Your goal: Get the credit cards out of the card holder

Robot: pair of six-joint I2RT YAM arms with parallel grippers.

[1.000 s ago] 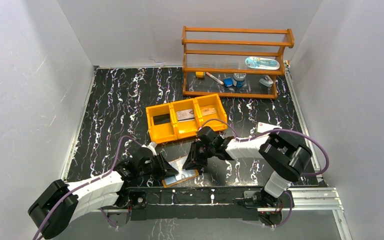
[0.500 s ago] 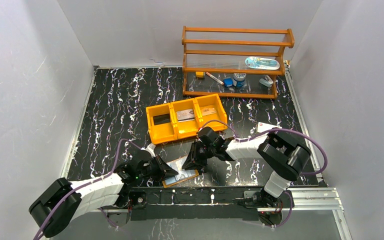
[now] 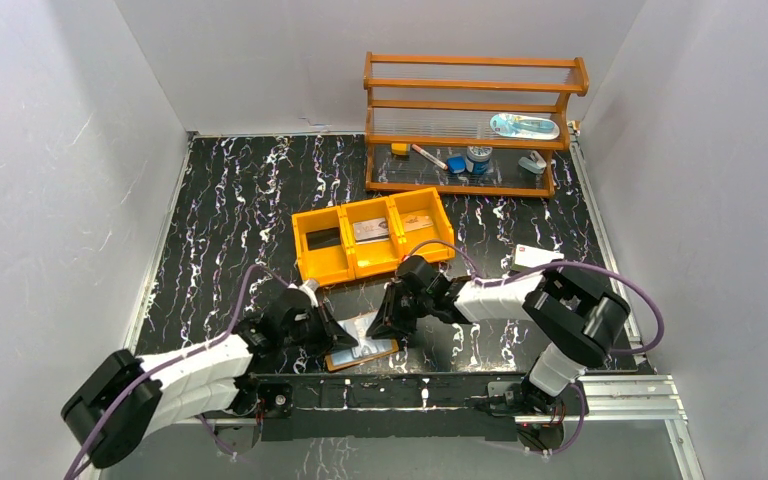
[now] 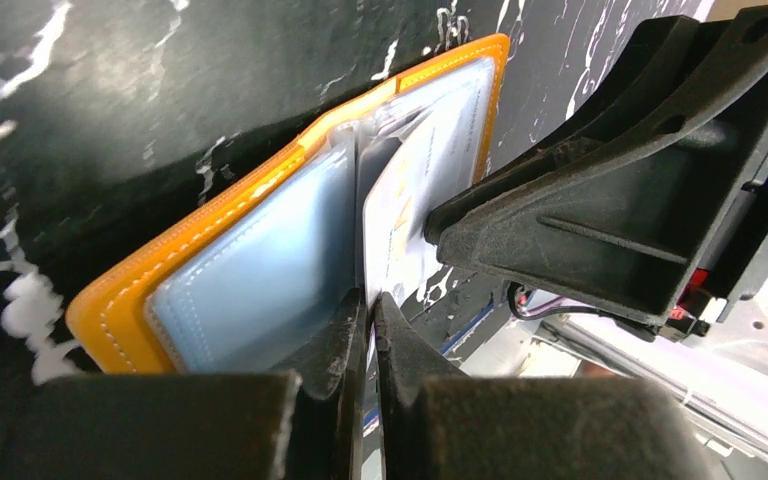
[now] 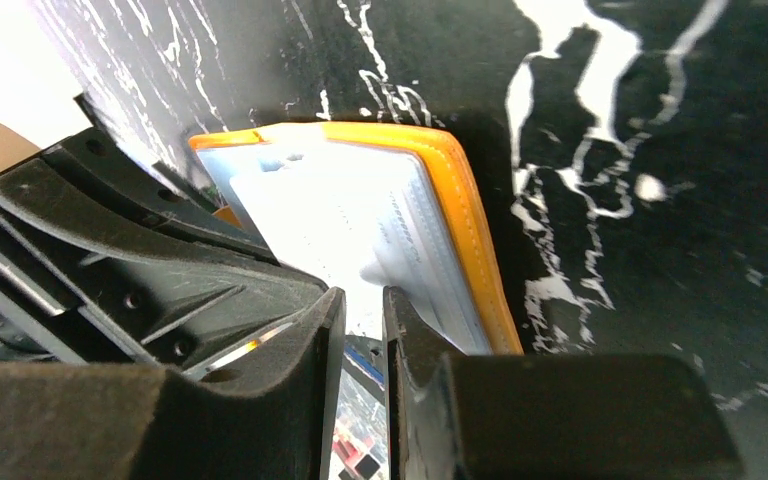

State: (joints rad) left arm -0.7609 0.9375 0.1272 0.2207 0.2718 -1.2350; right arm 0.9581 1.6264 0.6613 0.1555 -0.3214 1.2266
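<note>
The card holder [image 3: 372,351] lies open near the table's front edge, orange-tan outside with pale blue pockets [image 4: 260,250] inside. A whitish credit card [image 4: 400,215] stands partly out of its middle pocket. My left gripper [image 3: 335,338] comes in from the left, and its jaws [image 4: 370,310] are shut on that card's near edge. My right gripper [image 3: 388,328] reaches in from the right. It [image 5: 362,300] shows a narrow gap with nothing in it, and one finger [image 5: 410,320] rests on the holder's [image 5: 465,215] right half beside the card [image 5: 330,220].
An orange three-compartment tray [image 3: 312,262] with cards in it sits behind the holder. A wooden shelf [image 3: 470,120] with small items stands at the back right. A white box with a red mark [image 3: 535,257] lies at the right. The metal rail [image 3: 440,385] runs just in front.
My left gripper's jaws have closed onto the card's edge, and the left arm has stayed nearly in place. The right gripper has stayed in place on the holder.
</note>
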